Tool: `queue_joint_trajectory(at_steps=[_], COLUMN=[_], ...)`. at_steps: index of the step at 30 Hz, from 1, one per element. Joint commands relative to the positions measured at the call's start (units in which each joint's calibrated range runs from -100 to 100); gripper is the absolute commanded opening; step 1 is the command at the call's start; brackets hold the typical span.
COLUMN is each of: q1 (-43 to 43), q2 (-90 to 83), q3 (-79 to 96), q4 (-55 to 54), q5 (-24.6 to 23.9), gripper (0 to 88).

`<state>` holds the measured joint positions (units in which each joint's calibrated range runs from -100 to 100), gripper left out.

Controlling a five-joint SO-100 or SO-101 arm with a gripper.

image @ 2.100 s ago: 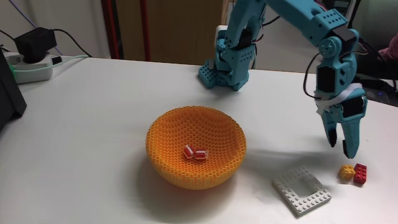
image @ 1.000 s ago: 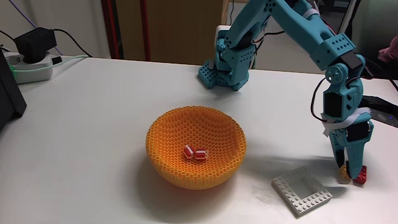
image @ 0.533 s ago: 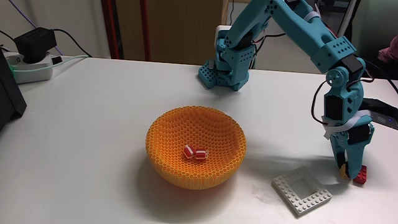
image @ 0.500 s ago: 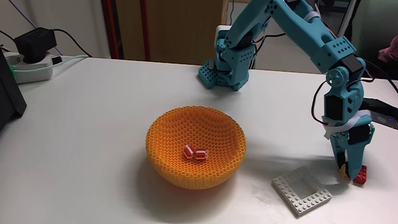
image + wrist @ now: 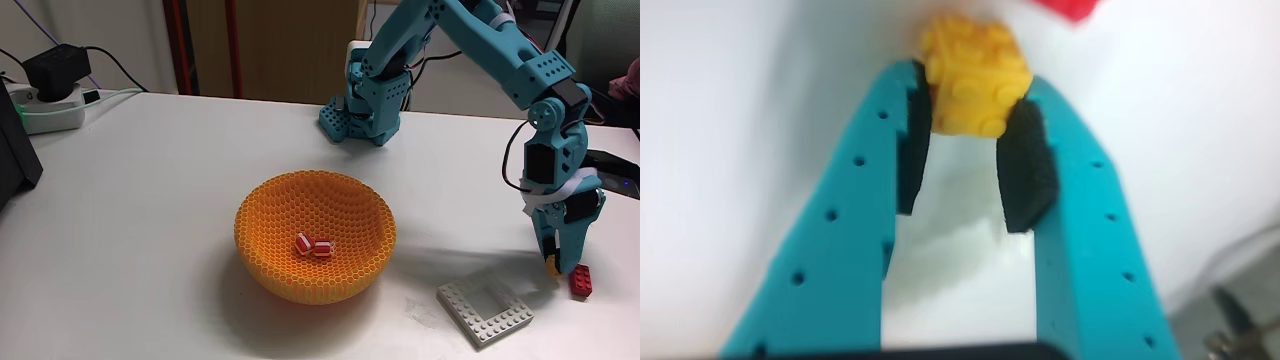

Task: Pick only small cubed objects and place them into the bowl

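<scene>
From the wrist camera I see my gripper [image 5: 970, 105] closed on the yellow cube [image 5: 973, 72], the two black pads [image 5: 1026, 165] pressing its opposite flat sides near the fingertips, with the studded face turned toward the lens and a corner of the red brick [image 5: 1070, 8] just past it. In the fixed view the gripper [image 5: 553, 268] hangs near the front right of the table [image 5: 130, 190], the cube [image 5: 552, 266] a small yellow spot at the fingertips, and it looks to sit just off the surface, though I cannot tell that for certain. The red brick [image 5: 580, 282] lies just beside it, and the white frame plate [image 5: 486, 311] lies close by to the left. I judge the cube light and rigid, hard plastic with smooth sides, so it could slip or twist out if the pinch is shallow; the flat sides are the right place to hold it, and the grip I have is quite near the tips, so I would move it gently. Farther left in that view the orange bowl [image 5: 315, 235] stands well apart from the gripper, with two red-and-white cubes [image 5: 313, 245] touching each other at its bottom. Beyond that, the arm's base [image 5: 362, 105] sits at the far edge of the table.
</scene>
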<state>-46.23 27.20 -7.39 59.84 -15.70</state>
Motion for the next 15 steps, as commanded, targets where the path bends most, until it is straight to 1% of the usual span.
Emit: queue_joint_trajectory(at_steps=[1, 4, 8, 15], q1=[2.24, 6.43, 14.82, 30.85], q2=[-12.14, -19.53, -29.19, -40.17], q3=[3.39, 8.30, 13.31, 9.94], q4=[1.41, 2.71, 4.36, 10.01], q5=[0.93, 2.10, 4.20, 8.60], gripper=[4.2, 4.6, 4.6, 5.2])
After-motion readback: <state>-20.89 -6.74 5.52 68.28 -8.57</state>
